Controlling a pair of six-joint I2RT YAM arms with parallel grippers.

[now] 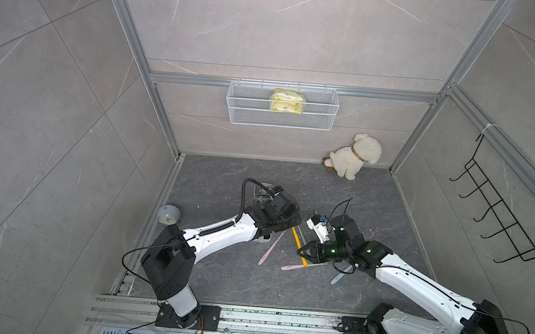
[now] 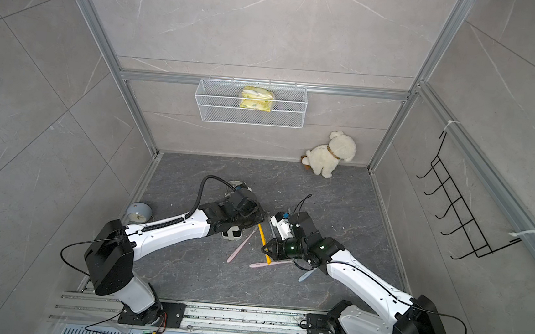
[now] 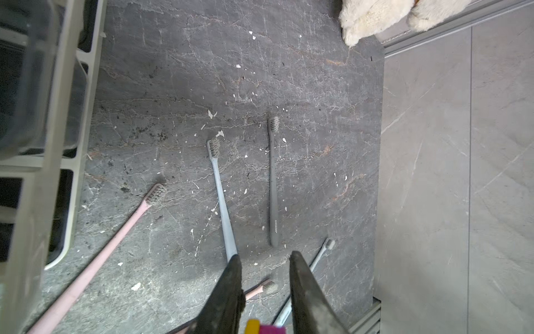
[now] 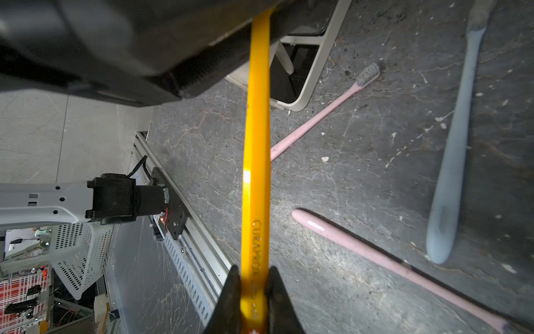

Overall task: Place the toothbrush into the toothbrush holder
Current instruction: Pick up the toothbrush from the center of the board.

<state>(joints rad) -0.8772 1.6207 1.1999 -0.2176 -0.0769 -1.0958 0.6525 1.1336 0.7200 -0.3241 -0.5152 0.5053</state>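
Note:
My right gripper (image 4: 253,269) is shut on the handle of a yellow toothbrush (image 4: 257,144), held well above the dark floor in both top views (image 1: 296,238) (image 2: 261,234). The brush's far end reaches in under my left gripper (image 1: 288,223). In the left wrist view the left gripper (image 3: 265,254) has its fingers apart. A yellow and magenta brush end (image 3: 264,328) sits between them near their base. The cream-white toothbrush holder (image 3: 69,115) (image 4: 312,66) lies beside the left gripper, mostly hidden under that arm in the top views (image 1: 262,190).
Loose toothbrushes lie on the floor: pink ones (image 1: 271,248) (image 1: 294,267), two light blue ones (image 3: 222,202) and a dark grey one (image 3: 273,188). A plush dog (image 1: 355,156) sits at the back right. A round clock (image 1: 168,218) stands left. A mesh basket (image 1: 281,120) hangs on the back wall.

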